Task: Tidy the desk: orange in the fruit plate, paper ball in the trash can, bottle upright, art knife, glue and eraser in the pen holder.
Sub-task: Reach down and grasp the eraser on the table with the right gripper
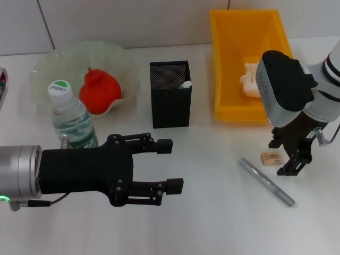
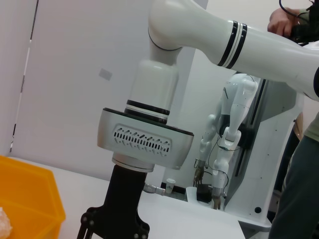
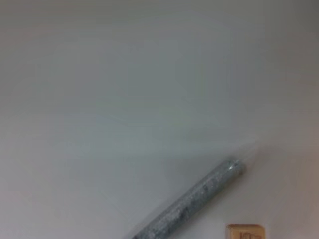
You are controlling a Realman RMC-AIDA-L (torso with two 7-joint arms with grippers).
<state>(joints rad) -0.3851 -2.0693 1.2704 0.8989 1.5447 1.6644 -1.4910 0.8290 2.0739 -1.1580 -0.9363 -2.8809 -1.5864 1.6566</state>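
- Risk first: the right hand (image 1: 287, 157) hangs low over the white tabletop (image 1: 212, 223), its dark fingers parted and holding nothing, with the small tan rectangular eraser (image 1: 271, 157) just beside them. If the fingers close off-centre, I judge the eraser could be nudged aside rather than caught, since it is a low flat block on a smooth surface.
- The slim silvery-grey art knife (image 1: 265, 181), a long round-looking barrel with a speckled finish, lies flat and slantwise just below that hand; a careless descent could roll it away.
- The left hand (image 1: 159, 170), black and boxy, is released with 2 fingers well apart, gripping nothing, hovering in front of the clear plastic water bottle with a green-and-white cap (image 1: 73, 118), which stands upright just behind it. A swing of this arm could topple the bottle.
- The black square mesh pen holder (image 1: 170, 94) stands beyond the left hand's fingertips; something pale shows at its rim, possibly the glue.
- The orange (image 1: 99, 90), with a glossy reddish skin, sits in the pale green wavy-edged glass fruit plate (image 1: 48, 69) behind the bottle.
- The crumpled white paper ball (image 1: 249, 79) lies in the yellow rectangular plastic bin (image 1: 226, 53) beyond the right hand.
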